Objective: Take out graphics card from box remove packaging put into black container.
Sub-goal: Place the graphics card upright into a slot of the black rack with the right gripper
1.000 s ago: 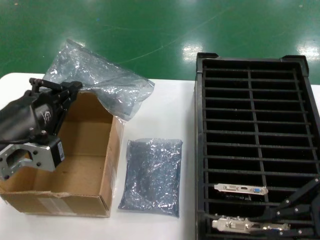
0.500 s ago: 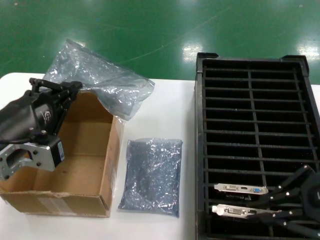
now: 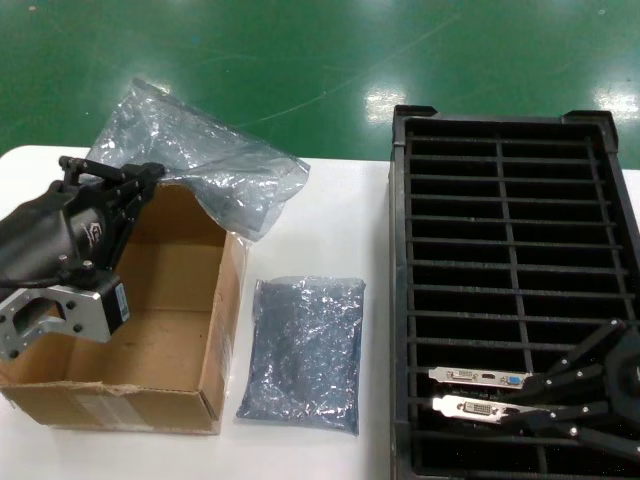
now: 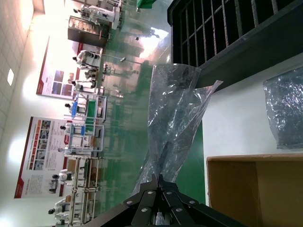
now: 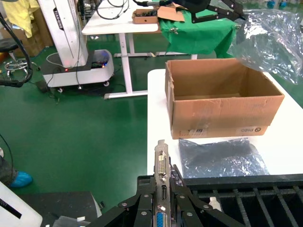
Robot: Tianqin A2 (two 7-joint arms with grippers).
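My left gripper [image 3: 143, 176] hovers over the far left corner of the brown box [image 3: 150, 345], shut on a crinkly grey-blue packaging bag [image 3: 205, 160] that hangs limp from the fingertips [image 4: 166, 180]. The box interior looks bare. My right gripper [image 3: 527, 405] is shut on a graphics card [image 3: 472, 407] by its silver bracket [image 5: 162, 163], holding it over the near slots of the black container [image 3: 500, 200]. Another graphics card [image 3: 480, 377] sits in the slot just beyond it.
A second packaging bag [image 3: 305, 350] lies flat on the white table [image 3: 330, 220] between box and container. Green floor lies beyond the table's far edge. Most container slots hold nothing.
The right gripper has carried its graphics card away from the container's near edge, close beside the seated card. The left arm and its bag have not moved.
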